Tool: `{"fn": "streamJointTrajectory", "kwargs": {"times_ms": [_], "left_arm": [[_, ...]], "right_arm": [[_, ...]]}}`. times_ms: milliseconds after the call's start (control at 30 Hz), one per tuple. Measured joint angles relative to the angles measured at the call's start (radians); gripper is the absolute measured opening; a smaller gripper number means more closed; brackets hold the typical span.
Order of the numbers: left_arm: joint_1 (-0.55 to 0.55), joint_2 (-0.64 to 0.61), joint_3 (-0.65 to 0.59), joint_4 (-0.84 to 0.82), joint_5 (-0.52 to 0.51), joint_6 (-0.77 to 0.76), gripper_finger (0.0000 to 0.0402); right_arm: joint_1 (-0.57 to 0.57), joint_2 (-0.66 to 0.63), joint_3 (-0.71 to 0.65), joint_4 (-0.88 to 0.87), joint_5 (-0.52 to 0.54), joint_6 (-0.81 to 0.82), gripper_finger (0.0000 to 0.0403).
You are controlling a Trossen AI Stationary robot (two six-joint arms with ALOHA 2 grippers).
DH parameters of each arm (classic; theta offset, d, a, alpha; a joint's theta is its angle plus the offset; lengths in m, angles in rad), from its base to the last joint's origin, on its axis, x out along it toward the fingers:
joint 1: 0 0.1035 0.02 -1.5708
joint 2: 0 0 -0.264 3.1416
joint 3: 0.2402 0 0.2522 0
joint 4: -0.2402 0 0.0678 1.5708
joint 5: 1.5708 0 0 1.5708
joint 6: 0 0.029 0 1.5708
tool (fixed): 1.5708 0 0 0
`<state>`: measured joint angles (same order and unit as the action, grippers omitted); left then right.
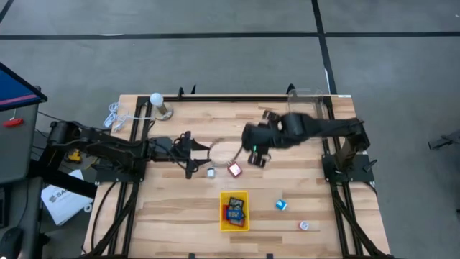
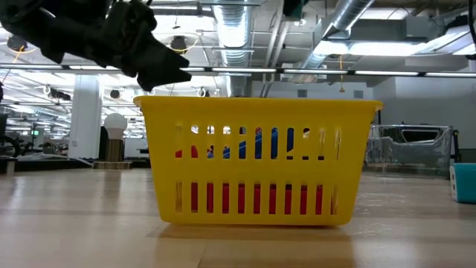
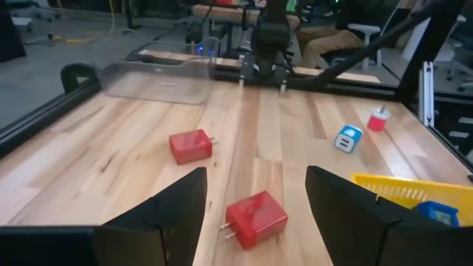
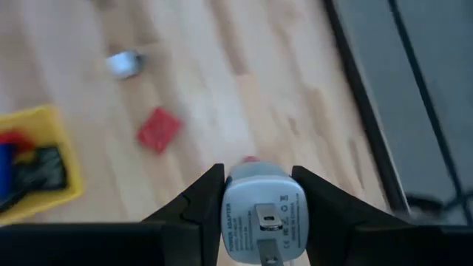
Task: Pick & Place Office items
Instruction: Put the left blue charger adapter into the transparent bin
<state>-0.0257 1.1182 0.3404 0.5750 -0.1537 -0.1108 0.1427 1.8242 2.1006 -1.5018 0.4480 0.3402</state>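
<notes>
My table is wide and made of pale wood. The yellow tray sits near the front edge, in the middle. It already has some red, blue and black pieces in it.

My right gripper is up above the table, a bit behind the tray. It is squeezing a small white plug block by its two flat sides. The metal pins point out the back, toward my wrist. I think the block is hard and light. Its shiny sides could slip, so I should hold it firmly and keep it level until it is over the tray.

My left gripper is well above the table, left of the right one. Its fingers are spread wide and hold nothing. A red plug block lies flat on the wood down in front of them, in line with the gap. I would take it by its two long flat sides and keep off the thin pins, which are too small to grab. A second red block lies a little farther off.

Over on the right side of the table wait a blue and white cube and a tiny red and white piece. The tiny one looks easy to knock away.
</notes>
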Motion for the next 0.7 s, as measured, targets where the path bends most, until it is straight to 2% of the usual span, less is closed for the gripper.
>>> {"fn": "streamJointTrajectory", "kwargs": {"times_ms": [200,333,500,700], "left_arm": [[-0.013,-0.091,-0.039,-0.007,-0.004,-0.004,0.0224],[-0.044,-0.167,-0.065,-0.016,-0.003,-0.002,0.0219],[-0.077,-0.25,-0.093,-0.012,-0.004,0.0,0.022],[-0.099,-0.291,-0.109,-0.021,-0.016,0.0,0.0216]], "right_arm": [[-0.143,-0.016,0.0,-0.07,0.051,0.118,0.0132],[-0.262,-0.046,-0.039,-0.026,0.047,0.124,0.0132],[-0.446,-0.092,-0.142,0.039,-0.023,0.124,0.0132],[-0.674,-0.159,-0.303,0.07,-0.074,0.114,0.0132]]}}
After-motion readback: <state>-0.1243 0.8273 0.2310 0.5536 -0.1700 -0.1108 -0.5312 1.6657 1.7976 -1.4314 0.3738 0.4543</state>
